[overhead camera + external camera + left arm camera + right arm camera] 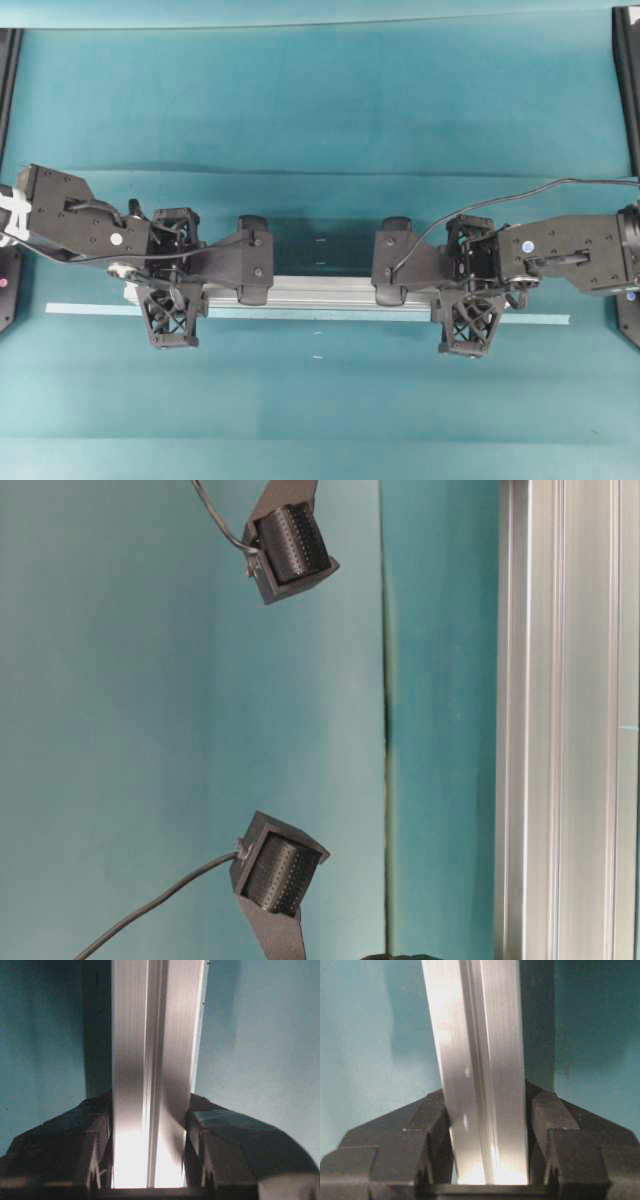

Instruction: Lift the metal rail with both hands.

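Spanning the middle of the teal bench (320,120), the metal rail (320,292) sits clamped between the fingers of the left tool (170,278) near one end and the right tool (470,288) near the other. No readable writing shows. A pale tape strip (85,309) runs beneath it.

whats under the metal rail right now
Beneath the metal rail lie the teal table, the rail's dark shadow and a thin pale tape strip poking out on both sides. The strip's middle shows along the rail's front edge between the grippers.
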Robot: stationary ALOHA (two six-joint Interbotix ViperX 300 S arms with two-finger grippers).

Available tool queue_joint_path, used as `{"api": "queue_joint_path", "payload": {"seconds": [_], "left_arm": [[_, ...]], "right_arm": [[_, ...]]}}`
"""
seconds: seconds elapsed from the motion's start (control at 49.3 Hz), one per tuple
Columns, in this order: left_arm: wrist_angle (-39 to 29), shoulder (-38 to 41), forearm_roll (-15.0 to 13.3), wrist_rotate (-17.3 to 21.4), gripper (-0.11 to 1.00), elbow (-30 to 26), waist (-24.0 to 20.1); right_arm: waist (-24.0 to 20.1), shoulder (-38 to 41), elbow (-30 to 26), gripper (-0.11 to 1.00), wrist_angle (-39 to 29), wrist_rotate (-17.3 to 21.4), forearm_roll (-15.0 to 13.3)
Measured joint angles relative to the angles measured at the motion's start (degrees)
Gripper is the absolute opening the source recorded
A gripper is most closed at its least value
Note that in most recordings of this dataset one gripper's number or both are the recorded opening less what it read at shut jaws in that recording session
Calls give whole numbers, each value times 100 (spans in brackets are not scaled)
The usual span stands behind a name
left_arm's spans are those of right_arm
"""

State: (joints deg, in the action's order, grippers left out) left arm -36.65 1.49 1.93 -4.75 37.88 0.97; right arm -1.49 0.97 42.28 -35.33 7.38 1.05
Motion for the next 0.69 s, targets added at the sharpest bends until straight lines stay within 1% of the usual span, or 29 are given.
{"api": "queue_joint_path", "payload": {"seconds": [0.244, 0.406, 0.609, 0.629, 0.649, 0.69], "left_arm": [[44, -18, 0, 0, 28, 0, -9], [229, -35, 9, 0, 28, 62, -9], [299, -35, 9, -9, 28, 70, 0], [308, -44, 9, 0, 30, 70, 0], [308, -44, 0, -9, 32, 70, 0], [334, -26, 0, -18, 43, 70, 0]], "right_arm": [[53, 0, 44, 38, 44, -9, 0], [62, -9, 62, 38, 62, -18, 0], [70, -9, 62, 38, 79, -18, 0], [70, -9, 62, 40, 79, -18, 0], [62, -9, 70, 45, 79, -18, 0], [79, -9, 70, 56, 88, -18, 9]]}}
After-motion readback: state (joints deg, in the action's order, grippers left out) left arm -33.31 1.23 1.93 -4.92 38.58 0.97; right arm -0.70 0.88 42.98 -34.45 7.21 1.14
